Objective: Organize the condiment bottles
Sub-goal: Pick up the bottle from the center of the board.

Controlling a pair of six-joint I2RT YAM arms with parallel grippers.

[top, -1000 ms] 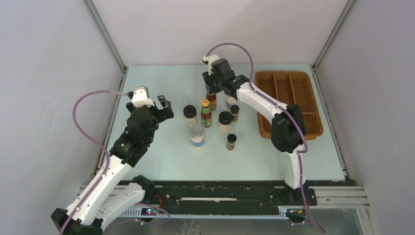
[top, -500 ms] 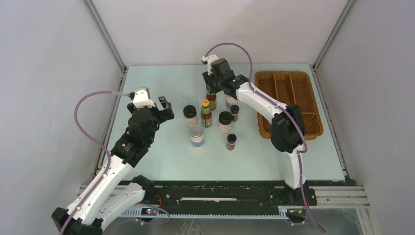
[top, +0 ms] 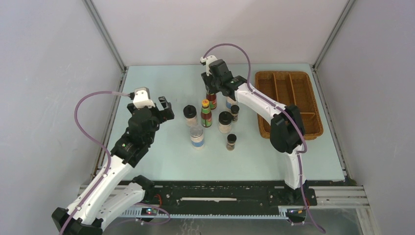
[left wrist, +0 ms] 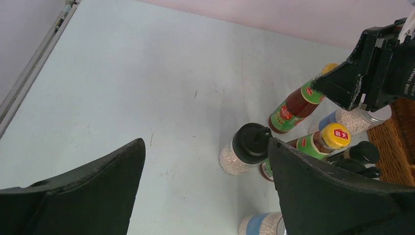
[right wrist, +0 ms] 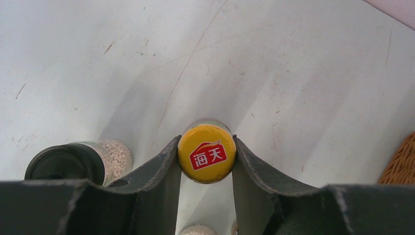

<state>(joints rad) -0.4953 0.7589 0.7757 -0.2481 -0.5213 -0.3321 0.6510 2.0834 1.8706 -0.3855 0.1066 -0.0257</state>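
- Pale grey walls close in the left, far and right sides, and metal rails rise from the two far corners.
- Underfoot lies a light blue-green tabletop [top: 161, 161], scuffed with small dark marks and faint scratches.
- By the right edge, toward the far right corner, sits a brown wicker tray [top: 284, 73].
- Near the middle, somewhat toward the far edge and just left of the tray, the condiment bottles stand upright in a loose cluster.
- At the cluster's far side, the right claw [right wrist: 205, 152] is clamped on the yellow-orange cap of the far red sauce bottle [top: 211, 101]. Its base still touches the tabletop.
- Just nearer stands the second red sauce bottle [top: 206, 115], between two black-lidded white jars [top: 190, 115].
- Toward the left edge, the left claw [left wrist: 205, 143] hangs with its fingers wide apart, holding nothing and facing the cluster.
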